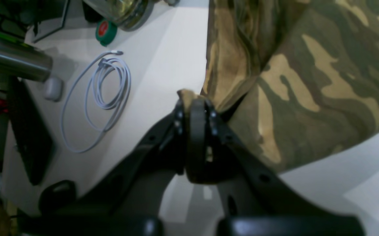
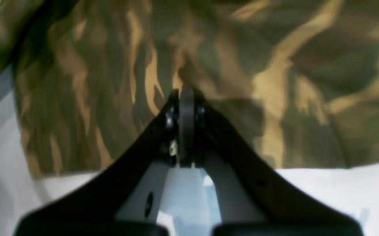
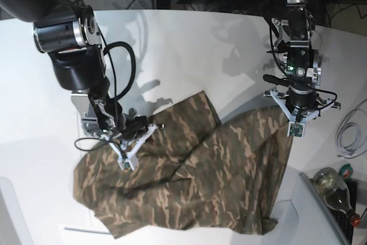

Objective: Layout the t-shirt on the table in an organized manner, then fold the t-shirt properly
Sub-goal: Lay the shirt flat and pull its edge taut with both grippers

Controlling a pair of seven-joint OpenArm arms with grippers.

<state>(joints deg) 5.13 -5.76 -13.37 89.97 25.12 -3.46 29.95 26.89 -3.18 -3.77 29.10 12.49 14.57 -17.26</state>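
pinching a t-shirt [image 3: 189,176] edge with left gripper [image 1: 194,108], jaws clenched on a small tuft of camo cloth, at shirt's right side in base view. right gripper [image 2: 184,98] clenched too, tips pressed into camo fabric near shirt's left edge in base view, grasp on cloth likely but blurred. shirt spread rumpled on white table [image 3: 189,55], olive, brown, tan print, folds across middle. beside the shirt, on table edge: coiled white cable [image 1: 105,88], green tape roll [image 1: 105,31], glass bottle [image 3: 335,190].
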